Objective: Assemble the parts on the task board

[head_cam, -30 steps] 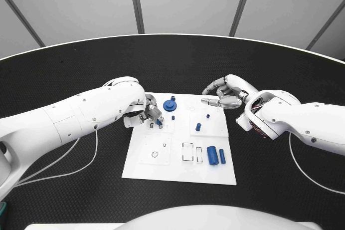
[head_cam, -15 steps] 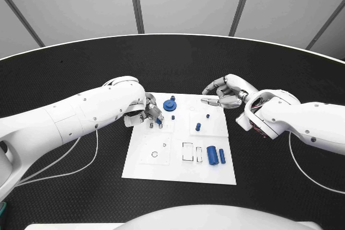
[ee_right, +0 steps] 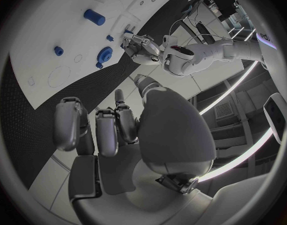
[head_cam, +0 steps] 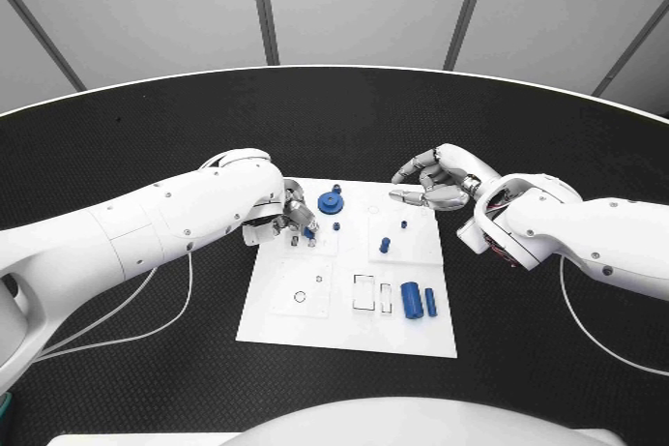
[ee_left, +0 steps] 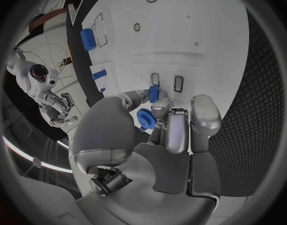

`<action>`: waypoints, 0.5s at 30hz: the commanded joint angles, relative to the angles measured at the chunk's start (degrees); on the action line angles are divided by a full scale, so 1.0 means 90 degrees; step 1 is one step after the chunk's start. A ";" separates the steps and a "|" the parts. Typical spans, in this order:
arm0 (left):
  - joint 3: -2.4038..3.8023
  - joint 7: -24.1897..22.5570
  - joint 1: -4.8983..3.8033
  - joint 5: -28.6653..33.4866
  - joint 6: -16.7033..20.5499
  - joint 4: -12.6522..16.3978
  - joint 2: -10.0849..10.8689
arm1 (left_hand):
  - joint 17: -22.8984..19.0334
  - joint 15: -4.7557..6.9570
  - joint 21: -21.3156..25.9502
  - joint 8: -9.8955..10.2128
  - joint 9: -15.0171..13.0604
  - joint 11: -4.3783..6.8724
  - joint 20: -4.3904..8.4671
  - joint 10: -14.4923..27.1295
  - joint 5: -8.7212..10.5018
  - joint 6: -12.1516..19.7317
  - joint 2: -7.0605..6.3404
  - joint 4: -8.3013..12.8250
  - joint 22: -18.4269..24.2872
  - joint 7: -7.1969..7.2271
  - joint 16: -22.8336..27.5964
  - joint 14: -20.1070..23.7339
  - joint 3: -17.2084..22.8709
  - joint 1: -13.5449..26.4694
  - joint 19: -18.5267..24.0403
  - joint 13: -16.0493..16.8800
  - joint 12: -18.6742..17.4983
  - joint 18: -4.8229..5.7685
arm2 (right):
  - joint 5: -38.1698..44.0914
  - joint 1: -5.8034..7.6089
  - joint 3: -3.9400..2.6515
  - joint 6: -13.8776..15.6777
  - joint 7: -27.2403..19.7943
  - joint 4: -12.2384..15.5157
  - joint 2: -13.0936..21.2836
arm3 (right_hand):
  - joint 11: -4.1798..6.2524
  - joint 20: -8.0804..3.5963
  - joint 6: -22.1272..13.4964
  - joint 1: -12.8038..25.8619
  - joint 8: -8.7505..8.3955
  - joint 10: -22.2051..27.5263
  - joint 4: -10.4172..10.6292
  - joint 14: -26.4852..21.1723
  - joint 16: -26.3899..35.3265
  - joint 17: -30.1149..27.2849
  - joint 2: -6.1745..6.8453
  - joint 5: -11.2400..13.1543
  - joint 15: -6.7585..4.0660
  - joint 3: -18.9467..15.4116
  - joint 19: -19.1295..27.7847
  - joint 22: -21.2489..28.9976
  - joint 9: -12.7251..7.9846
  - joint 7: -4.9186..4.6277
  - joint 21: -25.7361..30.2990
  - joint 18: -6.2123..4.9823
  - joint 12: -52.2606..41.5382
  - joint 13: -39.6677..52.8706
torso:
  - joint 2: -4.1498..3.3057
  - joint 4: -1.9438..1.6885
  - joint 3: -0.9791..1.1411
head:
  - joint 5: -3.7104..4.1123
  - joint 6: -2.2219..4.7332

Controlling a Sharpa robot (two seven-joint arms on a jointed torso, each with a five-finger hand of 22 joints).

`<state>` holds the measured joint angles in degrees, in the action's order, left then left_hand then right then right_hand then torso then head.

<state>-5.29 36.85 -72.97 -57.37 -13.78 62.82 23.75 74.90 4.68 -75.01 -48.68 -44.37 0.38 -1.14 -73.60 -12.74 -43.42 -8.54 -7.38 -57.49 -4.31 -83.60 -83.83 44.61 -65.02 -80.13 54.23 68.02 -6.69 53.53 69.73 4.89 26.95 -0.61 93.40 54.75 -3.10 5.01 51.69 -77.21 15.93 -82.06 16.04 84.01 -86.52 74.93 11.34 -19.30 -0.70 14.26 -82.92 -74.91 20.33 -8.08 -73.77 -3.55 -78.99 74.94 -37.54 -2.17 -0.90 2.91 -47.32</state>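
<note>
The left hand (head_cam: 289, 219) pinches a small blue part (ee_left: 153, 93) over the task board's (head_cam: 349, 325) upper left. At the board's upper right edge, the right hand (head_cam: 435, 183) hangs curled, holding nothing.

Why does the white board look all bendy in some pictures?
In both wrist views a fisheye lens curves the task board edges and rings the picture in a dark frame; in the head view the same board has straight edges.
</note>
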 commanded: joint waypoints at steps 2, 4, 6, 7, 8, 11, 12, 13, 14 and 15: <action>0.0000 -0.0008 0.0010 -0.0042 0.0017 -0.0022 -0.0017 | 0.0674 -0.0041 0.0016 0.0026 -0.0019 0.0025 -0.0046 0.0028 0.0067 0.0101 0.0094 0.0757 -0.0008 0.0035 0.0022 -0.0397 0.0808 -0.0026 0.0019 -0.0010 0.0023 0.0075 | 0.0000 0.0000 0.0000 0.0000 0.0001 0.0002 0.0002 | 0.0004 -0.0046 0.0000 -0.0043 0.0040 -0.0028 -0.0004 0.0467 0.0044 0.0783 0.0003 -0.0042 -0.0061 0.0025 -0.0011 -0.0139 -0.0011 0.0009 0.0029 -0.0058 -0.0022 0.0576 | 0.0000 0.0003 0.0000 | 0.0005 -0.0011; 0.0000 -0.0013 0.0014 -0.0056 0.0032 -0.0026 -0.0020 | 0.0674 -0.0042 0.0015 0.0027 -0.0019 0.0025 -0.0047 0.0027 0.0103 0.0105 0.0094 0.0756 -0.0010 0.0034 0.0022 -0.0397 0.0817 -0.0029 0.0019 -0.0006 0.0028 0.0076 | 0.0000 0.0000 0.0000 0.0000 0.0002 0.0004 0.0003 | 0.0004 -0.0046 0.0000 -0.0043 0.0040 -0.0028 -0.0004 0.0467 0.0044 0.0783 0.0003 -0.0042 -0.0061 0.0025 -0.0011 -0.0139 -0.0011 0.0009 0.0029 -0.0058 -0.0022 0.0576 | 0.0001 0.0002 0.0001 | 0.0008 -0.0014; 0.0000 -0.0016 0.0016 -0.0065 0.0046 -0.0028 -0.0020 | 0.0672 -0.0043 0.0014 0.0028 -0.0020 0.0024 -0.0047 0.0030 0.0133 0.0108 0.0092 0.0755 -0.0011 0.0032 0.0024 -0.0396 0.0823 -0.0030 0.0018 -0.0010 0.0028 0.0076 | 0.0000 0.0000 0.0000 -0.0001 0.0003 0.0004 0.0005 | 0.0004 -0.0046 0.0000 -0.0043 0.0040 -0.0028 -0.0004 0.0467 0.0044 0.0783 0.0003 -0.0042 -0.0061 0.0025 -0.0011 -0.0139 -0.0011 0.0009 0.0029 -0.0058 -0.0022 0.0576 | 0.0003 -0.0001 0.0000 | 0.0013 -0.0022; 0.0000 -0.0016 0.0017 -0.0068 0.0051 -0.0027 -0.0019 | 0.0672 -0.0043 0.0014 0.0028 -0.0020 0.0024 -0.0047 0.0030 0.0133 0.0108 0.0092 0.0755 -0.0011 0.0032 0.0024 -0.0396 0.0823 -0.0030 0.0018 -0.0010 0.0028 0.0076 | 0.0000 0.0000 0.0000 -0.0001 0.0004 0.0004 0.0006 | 0.0004 -0.0046 0.0000 -0.0043 0.0040 -0.0028 -0.0004 0.0467 0.0044 0.0783 0.0003 -0.0042 -0.0061 0.0025 -0.0011 -0.0139 -0.0011 0.0009 0.0029 -0.0058 -0.0022 0.0576 | 0.0005 -0.0004 -0.0001 | 0.0016 -0.0022; 0.0000 -0.0017 0.0018 -0.0070 0.0054 -0.0027 -0.0017 | 0.0674 -0.0044 0.0012 0.0030 -0.0020 0.0023 -0.0048 0.0032 0.0154 0.0111 0.0091 0.0752 -0.0016 0.0032 0.0023 -0.0397 0.0827 -0.0030 0.0017 -0.0013 0.0028 0.0077 | 0.0000 0.0000 0.0000 -0.0002 0.0004 0.0004 0.0006 | 0.0004 -0.0046 0.0000 -0.0043 0.0040 -0.0028 -0.0004 0.0467 0.0044 0.0783 0.0003 -0.0042 -0.0061 0.0025 -0.0011 -0.0139 -0.0011 0.0009 0.0029 -0.0058 -0.0022 0.0576 | 0.0006 -0.0005 -0.0002 | 0.0015 -0.0022; 0.0000 -0.0021 0.0019 -0.0075 0.0066 -0.0017 -0.0009 | 0.0672 -0.0047 0.0016 0.0037 -0.0019 0.0020 -0.0051 0.0025 0.0273 0.0122 0.0085 0.0741 -0.0008 0.0030 0.0025 -0.0396 0.0835 -0.0027 0.0021 0.0004 0.0046 0.0075 | 0.0000 0.0000 0.0000 -0.0005 0.0005 0.0006 0.0006 | 0.0004 -0.0046 0.0000 -0.0043 0.0040 -0.0028 -0.0004 0.0467 0.0044 0.0783 0.0003 -0.0042 -0.0061 0.0025 -0.0011 -0.0139 -0.0011 0.0009 0.0029 -0.0058 -0.0022 0.0576 | 0.0009 -0.0005 -0.0001 | 0.0012 -0.0022; 0.0000 -0.0026 0.0019 -0.0075 0.0072 -0.0008 -0.0003 | 0.0673 -0.0049 0.0013 0.0048 -0.0016 0.0018 -0.0053 0.0022 0.0396 0.0130 0.0086 0.0735 -0.0015 0.0029 0.0025 -0.0397 0.0842 -0.0032 0.0019 0.0008 0.0056 0.0076 | 0.0000 0.0000 0.0000 -0.0005 0.0005 0.0006 0.0006 | 0.0004 -0.0046 0.0000 -0.0043 0.0040 -0.0028 -0.0004 0.0467 0.0044 0.0783 0.0003 -0.0042 -0.0061 0.0025 -0.0011 -0.0139 -0.0011 0.0009 0.0029 -0.0058 -0.0022 0.0576 | 0.0011 -0.0003 -0.0001 | 0.0011 -0.0022; 0.0000 -0.0028 0.0020 -0.0075 0.0074 -0.0002 0.0002 | 0.0675 -0.0050 0.0012 0.0052 -0.0014 0.0018 -0.0054 0.0026 0.0438 0.0133 0.0085 0.0732 -0.0017 0.0028 0.0024 -0.0397 0.0844 -0.0033 0.0018 0.0001 0.0054 0.0077 | 0.0000 0.0000 0.0000 -0.0006 0.0005 0.0006 0.0006 | 0.0004 -0.0046 0.0000 -0.0043 0.0040 -0.0028 -0.0004 0.0467 0.0044 0.0783 0.0003 -0.0042 -0.0061 0.0025 -0.0011 -0.0139 -0.0011 0.0009 0.0029 -0.0058 -0.0022 0.0576 | 0.0011 -0.0003 -0.0002 | 0.0010 -0.0020; 0.0000 -0.0033 0.0020 -0.0073 0.0082 0.0010 0.0012 | 0.0676 -0.0050 0.0014 0.0056 -0.0012 0.0017 -0.0055 0.0033 0.0482 0.0135 0.0087 0.0728 -0.0013 0.0029 0.0023 -0.0398 0.0845 -0.0034 0.0020 -0.0017 0.0046 0.0076 | 0.0000 0.0000 0.0000 -0.0006 0.0005 0.0006 0.0006 | 0.0004 -0.0047 -0.0006 -0.0035 0.0052 -0.0028 -0.0003 0.0467 0.0048 0.0780 0.0013 -0.0045 -0.0061 0.0062 -0.0010 -0.0126 -0.0015 0.0008 0.0055 -0.0062 -0.0021 0.0576 | 0.0011 -0.0003 -0.0004 | 0.0009 -0.0018; 0.0000 -0.0036 0.0020 -0.0071 0.0086 0.0018 0.0019 | 0.0677 -0.0051 0.0013 0.0060 -0.0010 0.0016 -0.0056 0.0028 0.0513 0.0137 0.0086 0.0726 -0.0017 0.0029 0.0023 -0.0398 0.0846 -0.0035 0.0019 -0.0008 0.0054 0.0077 | 0.0000 0.0000 0.0000 -0.0006 0.0005 0.0006 0.0006 | 0.0004 -0.0047 -0.0006 -0.0035 0.0052 -0.0028 -0.0003 0.0467 0.0048 0.0780 0.0013 -0.0045 -0.0061 0.0062 -0.0010 -0.0126 -0.0015 0.0008 0.0055 -0.0062 -0.0021 0.0576 | 0.0011 -0.0001 -0.0003 | 0.0007 -0.0015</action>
<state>-5.29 36.55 -72.79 -58.03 -13.04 62.92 23.86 74.90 4.47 -75.01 -48.36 -44.63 0.53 -1.33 -73.46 -8.39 -43.23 -8.53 -7.69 -57.57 -4.51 -83.60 -84.04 44.93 -65.03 -79.94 54.19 68.29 -6.69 53.53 69.73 4.89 26.90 -0.56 93.45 54.80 -3.11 5.01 51.69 -77.21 16.19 -82.06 16.04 84.01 -86.26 74.92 11.34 -19.51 -0.70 14.59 -82.92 -74.90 20.28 -8.08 -73.46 -3.55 -78.99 74.93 -37.48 -2.19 -0.90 3.04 -47.51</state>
